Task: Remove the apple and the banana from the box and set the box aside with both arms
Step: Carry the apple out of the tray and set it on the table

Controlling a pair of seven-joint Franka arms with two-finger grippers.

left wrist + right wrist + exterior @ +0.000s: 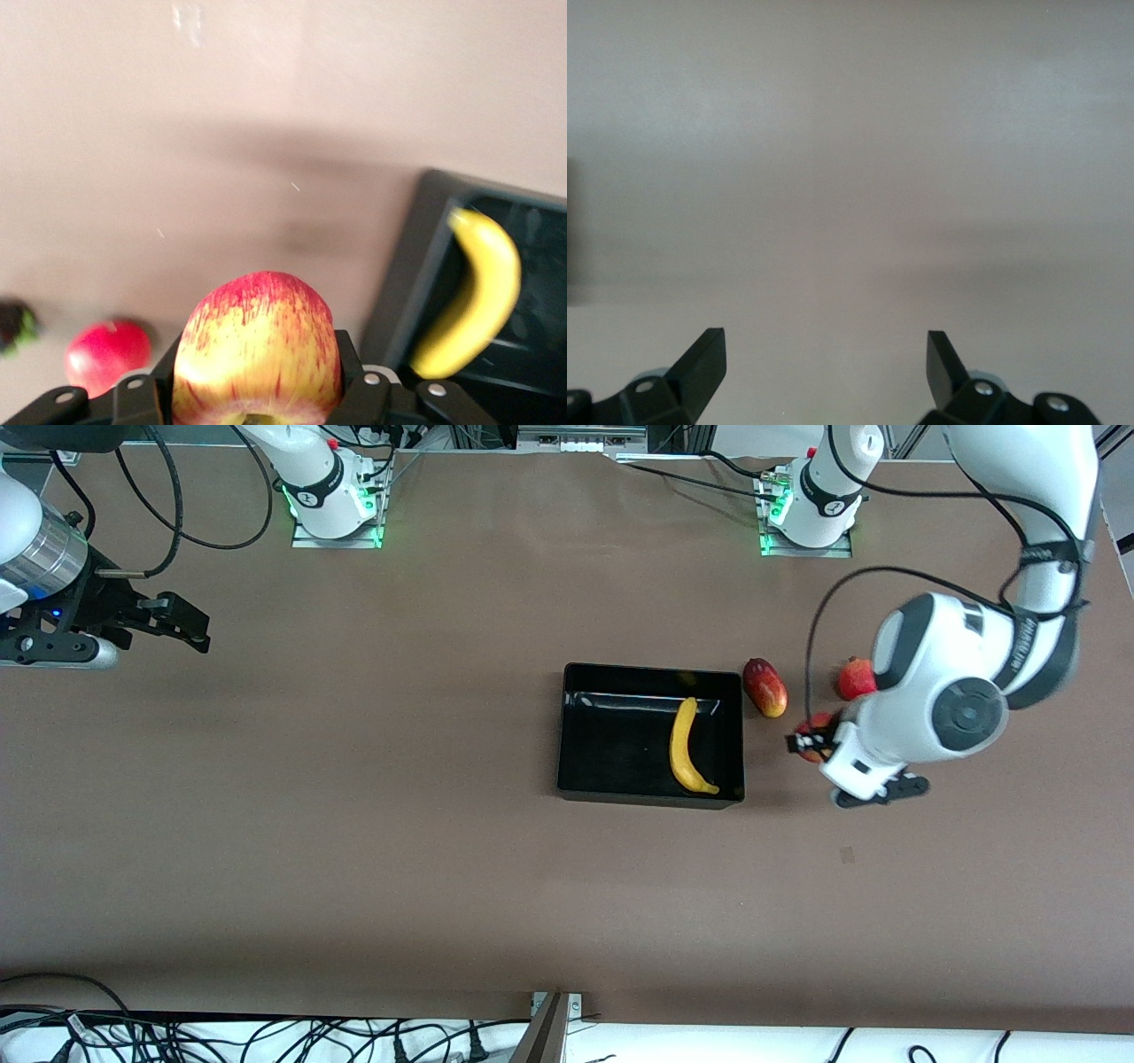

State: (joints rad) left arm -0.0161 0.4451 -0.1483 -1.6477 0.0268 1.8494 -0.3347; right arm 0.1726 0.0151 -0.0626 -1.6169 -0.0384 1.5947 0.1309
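My left gripper (808,742) is shut on the small red-and-yellow apple (819,723) and holds it over the table, just off the box's wall toward the left arm's end. In the left wrist view the apple (257,350) sits between the black fingers (354,372). The glossy black box (576,735) lies mid-table with the yellow banana (684,748) inside; both also show in the left wrist view, the box (409,266) and the banana (478,297). My right gripper (182,618) is open and empty, waiting over bare table at the right arm's end; it also shows in the right wrist view (824,354).
A red-yellow mango (765,687) lies beside the box toward the left arm's end. A red pomegranate (856,678) lies a little farther that way, partly under the left arm; it shows in the left wrist view (106,354).
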